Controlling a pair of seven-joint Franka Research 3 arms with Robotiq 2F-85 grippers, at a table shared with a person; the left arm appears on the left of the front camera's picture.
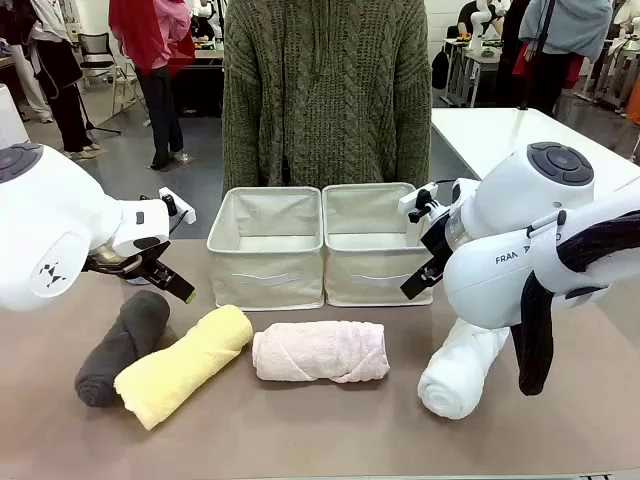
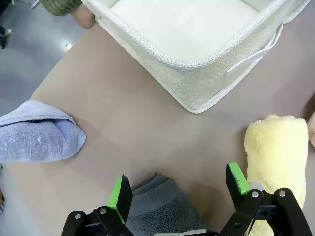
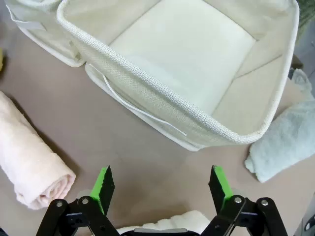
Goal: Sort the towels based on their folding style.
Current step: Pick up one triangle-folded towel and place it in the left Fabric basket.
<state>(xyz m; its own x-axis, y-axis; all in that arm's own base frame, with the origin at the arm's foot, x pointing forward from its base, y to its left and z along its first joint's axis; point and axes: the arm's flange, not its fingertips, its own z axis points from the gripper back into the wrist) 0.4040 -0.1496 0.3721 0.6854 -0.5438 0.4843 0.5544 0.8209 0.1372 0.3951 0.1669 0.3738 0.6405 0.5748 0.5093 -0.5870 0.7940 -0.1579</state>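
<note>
White arms (image 1: 500, 200), black cable (image 1: 535, 340), black left claw (image 2: 178, 184), green pads (image 2: 119, 194)

A left bin (image 1: 266, 275), right bin (image 1: 365, 270), grey towel (image 1: 120, 348), yellow towel (image 1: 185, 365), pink towel (image 1: 320, 352) and white towel (image 1: 462, 375) are supported by the surface (image 1: 330, 430).

White towel (image 1: 456, 380) partly behind right arm (image 1: 510, 250)

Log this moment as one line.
left gripper: open above dark grey towel | right gripper: open above white towel | yellow towel, pink towel: on table
</note>
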